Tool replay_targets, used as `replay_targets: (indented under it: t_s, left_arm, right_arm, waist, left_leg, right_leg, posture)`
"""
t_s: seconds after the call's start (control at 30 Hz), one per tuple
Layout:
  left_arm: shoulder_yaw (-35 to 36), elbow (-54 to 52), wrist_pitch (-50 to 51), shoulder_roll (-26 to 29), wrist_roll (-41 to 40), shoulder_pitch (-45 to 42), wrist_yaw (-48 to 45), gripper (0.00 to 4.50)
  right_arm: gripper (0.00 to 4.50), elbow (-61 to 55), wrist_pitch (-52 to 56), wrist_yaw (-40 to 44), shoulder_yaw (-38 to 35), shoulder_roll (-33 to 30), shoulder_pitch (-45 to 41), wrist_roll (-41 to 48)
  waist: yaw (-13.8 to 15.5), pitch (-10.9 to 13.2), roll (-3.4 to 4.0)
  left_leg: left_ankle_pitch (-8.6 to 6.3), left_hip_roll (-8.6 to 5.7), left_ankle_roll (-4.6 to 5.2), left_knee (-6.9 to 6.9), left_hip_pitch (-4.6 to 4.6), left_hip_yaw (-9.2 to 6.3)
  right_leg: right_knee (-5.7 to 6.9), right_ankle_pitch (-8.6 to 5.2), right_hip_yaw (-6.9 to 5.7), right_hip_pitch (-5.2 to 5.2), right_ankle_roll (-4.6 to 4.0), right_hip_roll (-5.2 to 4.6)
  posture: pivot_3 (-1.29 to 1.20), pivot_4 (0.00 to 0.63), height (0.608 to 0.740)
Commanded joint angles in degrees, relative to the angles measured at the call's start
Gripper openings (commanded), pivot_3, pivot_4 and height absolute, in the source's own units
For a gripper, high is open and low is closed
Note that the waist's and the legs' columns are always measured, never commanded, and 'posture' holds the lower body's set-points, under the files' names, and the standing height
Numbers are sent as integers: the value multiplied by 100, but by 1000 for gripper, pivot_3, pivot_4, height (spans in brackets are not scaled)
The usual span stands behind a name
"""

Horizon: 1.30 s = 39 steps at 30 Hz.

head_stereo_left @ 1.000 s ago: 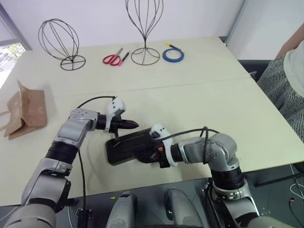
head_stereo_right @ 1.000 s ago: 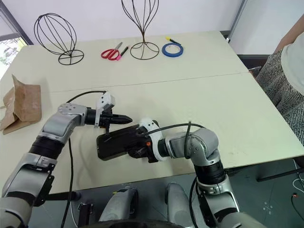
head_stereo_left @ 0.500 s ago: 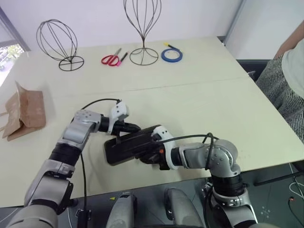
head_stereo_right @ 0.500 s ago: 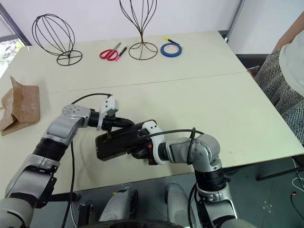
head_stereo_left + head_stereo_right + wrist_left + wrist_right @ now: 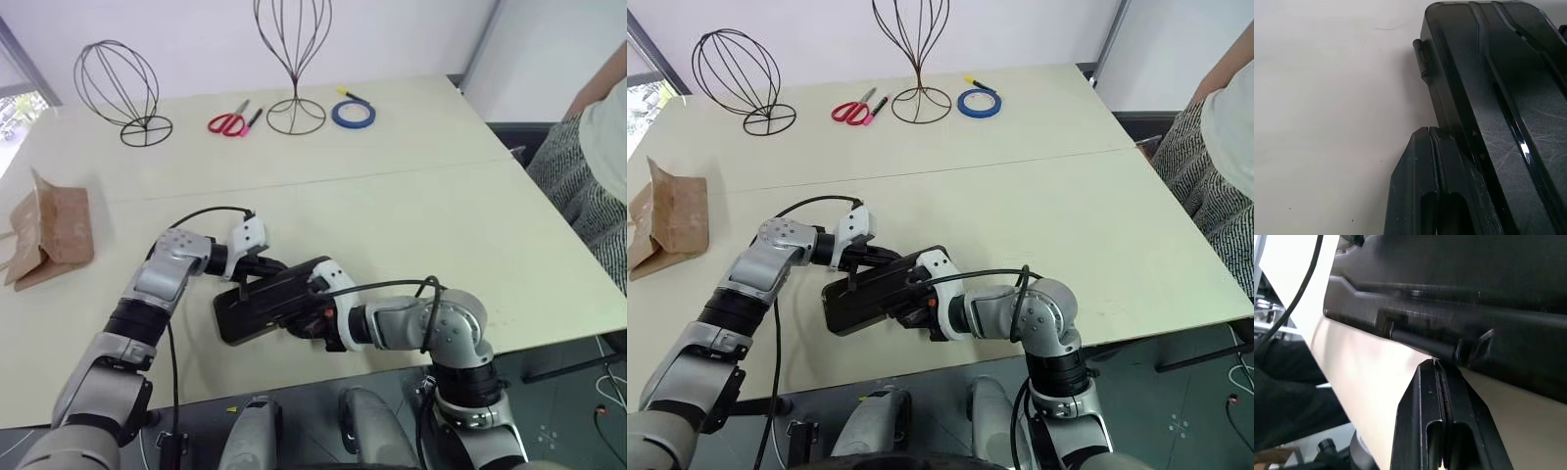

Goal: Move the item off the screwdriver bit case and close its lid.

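Observation:
The screwdriver bit case is a flat dark case lying near the table's front edge. Its smoky lid lies down over it, and a small latch tab sticks out at the edge. My left gripper is shut, with its tips against the case's far edge. At the near right side of the case my right gripper is also shut, its fingertips touching the case's rim. The item, a creased brown paper bag, lies far left on the table, well away from the case.
At the back of the table stand two wire head forms, with red scissors and a blue tape roll beside them. A person stands at the right edge.
My left gripper has come down and nearer, from just above the case's far edge to resting against it. The right gripper keeps its place at the near side.

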Motion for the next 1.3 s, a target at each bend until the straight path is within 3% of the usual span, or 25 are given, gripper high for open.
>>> replay_targets:
  t_s: [0.03, 0.4, 0.67, 0.9, 1.07, 1.3]
  left_arm:
    - [-270, -280, -11, -125, -43, 210, -248, 0]
    - [-290, 237, -316, -475, 137, -152, -218, 0]
    - [-222, 1164, -893, -831, 392, -638, -119, 0]
    - [156, 1504, -1117, -788, 367, -849, 210, 0]
    - [623, 915, -731, -546, 27, -682, 452, 0]
    - [1485, -1331, 817, 71, -830, 68, 890, 0]
  right_arm:
    - [25, -244, -275, -95, 41, 108, -267, -324]
    - [25, -517, -806, 660, 1028, -429, -685, -628]
    - [25, -465, -468, 1195, 621, -463, -918, -377]
    - [25, -873, -208, 1692, 341, -1130, -934, -88]
    - [25, -952, -375, 2213, -74, -1892, -1188, 81]
    - [25, -638, -1350, 2883, -364, -3002, -1627, -209]
  waist:
    - [-6, -1, 0]
    - [17, -3, 1]
    - [17, -4, 1]
    - [70, -8, 4]
    - [10, -5, 2]
    - [7, -2, 3]
  left_leg:
    - [0, 0, 0, 0, 1, 1]
    - [0, -1, 0, 2, 2, 0]
    - [0, -3, 0, 5, 0, -2]
    - [0, -6, 1, 9, 1, -7]
    - [0, -5, 1, 8, -1, -10]
    - [-1, 1, 1, -3, -4, -9]
  right_leg:
    - [0, 0, 0, 0, 0, 0]
    - [0, 0, -1, 2, 0, 0]
    - [-1, 0, -3, 4, 1, -2]
    - [-8, 0, -8, 15, 3, -8]
    - [-8, 0, -9, 12, 3, -6]
    - [-7, 0, -8, 2, 2, -2]
  posture:
    - [0, 150, 740]
    - [0, 150, 740]
    - [0, 150, 740]
    - [0, 150, 740]
    - [0, 150, 740]
    - [0, 150, 740]
